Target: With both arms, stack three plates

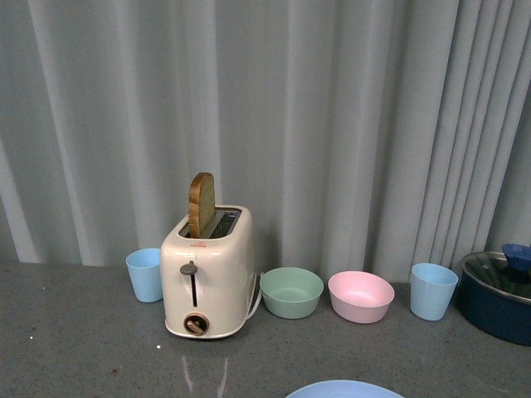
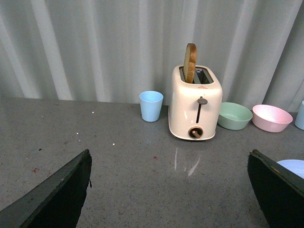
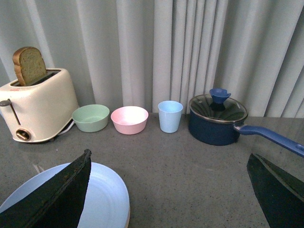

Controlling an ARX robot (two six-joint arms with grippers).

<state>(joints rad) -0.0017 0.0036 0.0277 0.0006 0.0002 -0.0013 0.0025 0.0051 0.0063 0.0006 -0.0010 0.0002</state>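
Lying nearest the robot, the light blue plate (image 3: 102, 194) sits flat on the grey speckled counter (image 3: 190, 180), a broad, shallow, matte round; a pale rim just under its edge suggests another plate beneath, though the pink and cream plates cannot be made out as such. Only its far edge shows at the bottom of the front view, and a sliver in the left wrist view. Right gripper (image 3: 168, 199) — dark, wedge-shaped fingers spread wide with nothing between them — hovers beside the plate, one finger crossing in front of it, probably set for taking the rim. Left gripper (image 2: 171, 190) — likewise released and empty — hangs over bare counter, the plate off to its right. Behind stands a row along the curtain, seemingly parked clear of the working area: a light blue cup (image 1: 145, 274), smooth and tapered; a cream toaster (image 1: 207, 274), glossy, rounded, with a greyish lever and brown dial and a slice of bread (image 1: 202, 204) standing up in one slot; a small deep green bowl (image 1: 291, 292); a pink bowl (image 1: 361, 296); a second blue cup (image 1: 433, 291); and a dark blue saucepan (image 3: 217, 119) with a glass lid, blue knob and long handle. Grey pleated curtain (image 1: 332, 108) closes the back.
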